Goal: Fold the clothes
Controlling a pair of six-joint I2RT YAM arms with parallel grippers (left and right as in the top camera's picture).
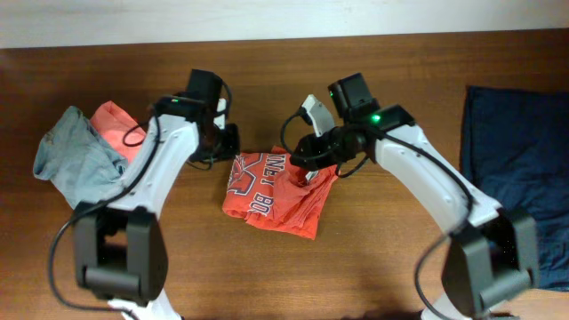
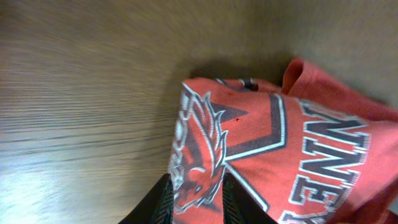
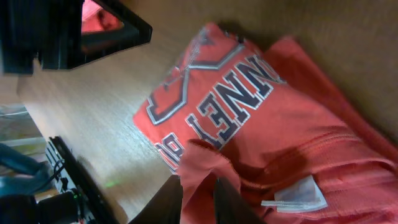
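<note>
Both grippers are above the coral-orange T-shirt (image 1: pixel 276 191), which lies crumpled on the wooden table (image 1: pixel 373 267) with its white lettering up. The left gripper (image 2: pixel 196 202) hovers part open over the shirt's left edge, at the printed mascot. The right gripper (image 3: pixel 199 198) hovers empty over the shirt's right part, just beside the white neck tag (image 3: pixel 297 196). Both bites look shallow, so if the arms lift or pull apart unevenly, the soft knit could slip from one pair of fingers and leave the shirt sagging from the other. The shirt's right part is bunched in several layers, so a lift there may drag the bunched folds along instead of spreading them. A grey-teal piece (image 1: pixel 76 160) and a second coral piece (image 1: pixel 116 123) lie well to the shirt's left, and a navy piece (image 1: pixel 516 169) well to its right; a wide sweep might catch them.
</note>
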